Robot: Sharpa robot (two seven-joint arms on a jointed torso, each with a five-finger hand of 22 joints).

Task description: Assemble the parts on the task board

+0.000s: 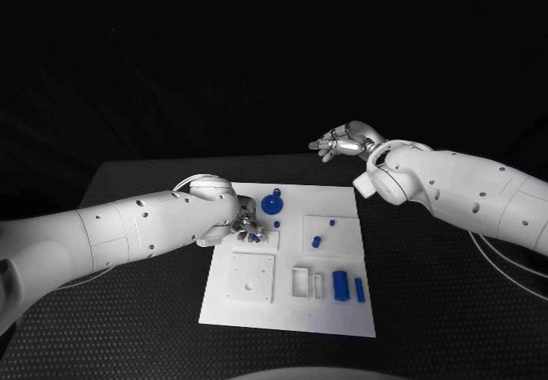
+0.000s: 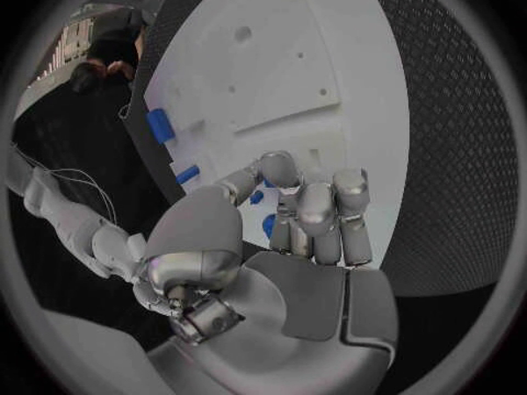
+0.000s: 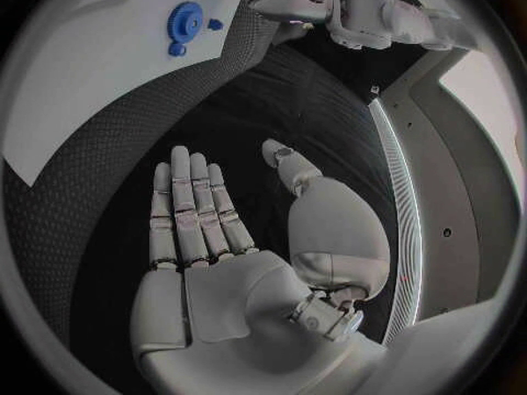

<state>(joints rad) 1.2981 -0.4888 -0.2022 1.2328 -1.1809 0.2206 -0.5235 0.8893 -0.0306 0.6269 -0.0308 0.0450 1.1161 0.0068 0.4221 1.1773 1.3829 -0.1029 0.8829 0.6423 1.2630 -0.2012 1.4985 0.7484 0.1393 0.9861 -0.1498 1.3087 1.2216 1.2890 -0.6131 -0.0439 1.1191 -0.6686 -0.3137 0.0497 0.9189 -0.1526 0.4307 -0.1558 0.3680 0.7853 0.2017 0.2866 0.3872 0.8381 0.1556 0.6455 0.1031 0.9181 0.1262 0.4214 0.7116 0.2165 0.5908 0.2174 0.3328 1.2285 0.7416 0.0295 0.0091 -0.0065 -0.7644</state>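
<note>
I see the task board [image 1: 245,305], a white plate, lying in the middle of the black table [image 1: 137,317]; blue parts rest on it: a gear-like disc [image 1: 272,204] near its far edge, small pegs [image 1: 317,240] toward the centre, and two cylinders lying on their sides by a white slotted block [image 1: 300,282] near the right side. My left hand [image 1: 245,229] hangs over the board's left part, just beside the disc; in the left wrist view its fingers [image 2: 319,215] are curled inward with a small blue piece [image 2: 267,226] showing behind them; whether they grip it I cannot tell. My right hand [image 1: 343,142] is raised beyond the board's far edge, well apart from it; in the right wrist view its fingers [image 3: 192,206] lie straight and together, palm flat, holding nothing.
</note>
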